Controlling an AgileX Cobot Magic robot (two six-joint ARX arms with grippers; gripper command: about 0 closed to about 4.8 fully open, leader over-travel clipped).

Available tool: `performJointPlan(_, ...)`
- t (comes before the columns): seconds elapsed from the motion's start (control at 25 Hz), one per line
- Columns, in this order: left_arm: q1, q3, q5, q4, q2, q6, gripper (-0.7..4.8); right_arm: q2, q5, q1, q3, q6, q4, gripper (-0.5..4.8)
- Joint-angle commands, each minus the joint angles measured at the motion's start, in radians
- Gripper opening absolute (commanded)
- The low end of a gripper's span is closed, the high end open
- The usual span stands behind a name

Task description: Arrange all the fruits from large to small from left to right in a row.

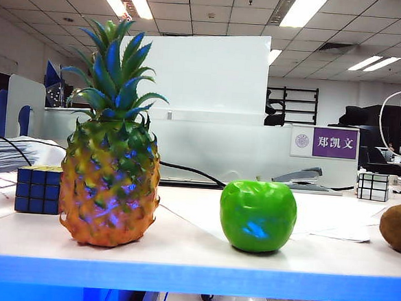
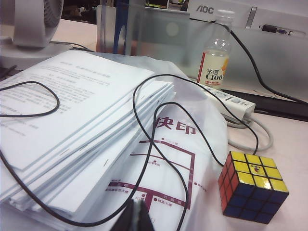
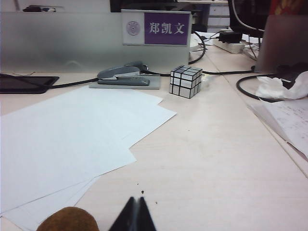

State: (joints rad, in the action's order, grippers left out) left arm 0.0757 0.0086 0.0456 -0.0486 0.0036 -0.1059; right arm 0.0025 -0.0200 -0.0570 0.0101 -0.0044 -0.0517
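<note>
Upright pineapple point(image 1: 110, 179) crown-up; left tool point(image 2: 136, 217), right tool point(image 3: 134, 216) closed.

Exterior view sits low at table edge point(image 1: 179, 259), facing the office. Wrist views look level across the desk; right shares kiwi point(image 3: 67, 220) and mirror cube point(image 3: 186, 81).
</note>
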Motion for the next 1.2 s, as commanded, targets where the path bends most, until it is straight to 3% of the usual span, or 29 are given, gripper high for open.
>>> performJointPlan(0.04, 0.000, 0.001, 0.002, 0.011, -0.002, 0.001, -0.05, -0.002, -0.001, 0.001, -0.002, 0.005, 0.013, -0.01)
performJointPlan(1.2, 0.000, 0.001, 0.002, 0.011, -0.002, 0.001, -0.05, -0.002, -0.002, 0.001, -0.002, 0.019, 0.023, -0.01)
